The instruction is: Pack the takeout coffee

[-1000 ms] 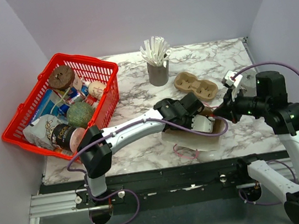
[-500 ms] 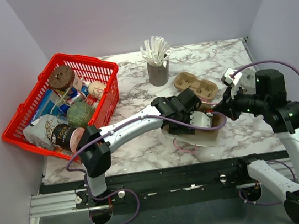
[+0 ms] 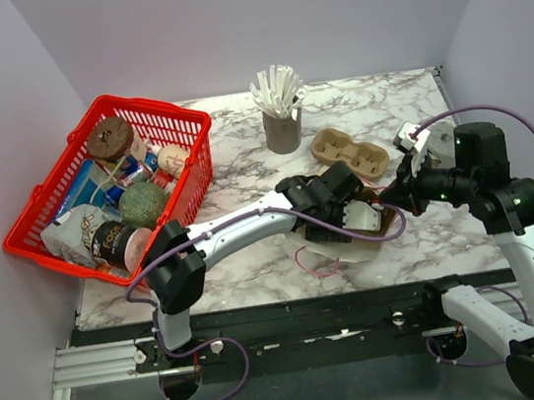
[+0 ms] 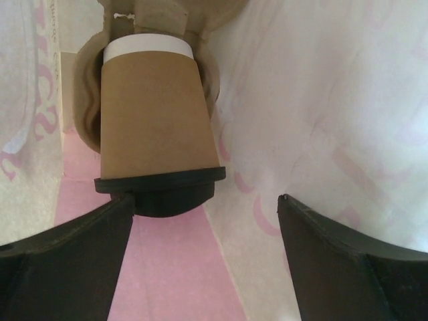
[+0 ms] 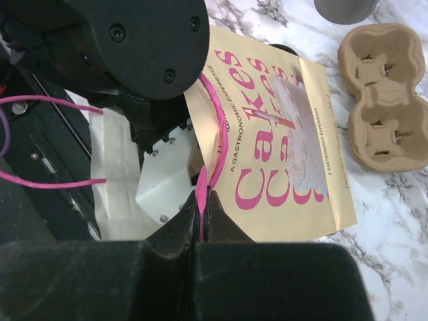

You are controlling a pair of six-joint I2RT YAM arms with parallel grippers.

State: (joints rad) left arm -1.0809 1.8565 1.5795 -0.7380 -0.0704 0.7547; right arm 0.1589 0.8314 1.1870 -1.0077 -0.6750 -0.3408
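In the left wrist view I look into the paper bag (image 4: 321, 100). The tan takeout coffee cup (image 4: 157, 114) with its black lid (image 4: 160, 190) lies there, its base set in a brown pulp carrier (image 4: 83, 100) at the bag's far end. My left gripper (image 4: 206, 200) is open, fingers on either side of the lid, the left finger close beside it. From above, the left gripper (image 3: 354, 218) is reached into the bag (image 3: 338, 248), which hides the cup. My right gripper (image 5: 204, 194) is shut on the bag's pink handle (image 5: 215, 134).
An empty pulp two-cup carrier (image 3: 350, 151) lies just behind the bag, with a grey cup of white sticks (image 3: 281, 118) behind that. A red basket (image 3: 111, 187) full of groceries sits at the left. Walls enclose the table on three sides.
My left gripper's jaws have opened wide inside the bag. The bag has shifted slightly under the arm. The right gripper still holds the handle.
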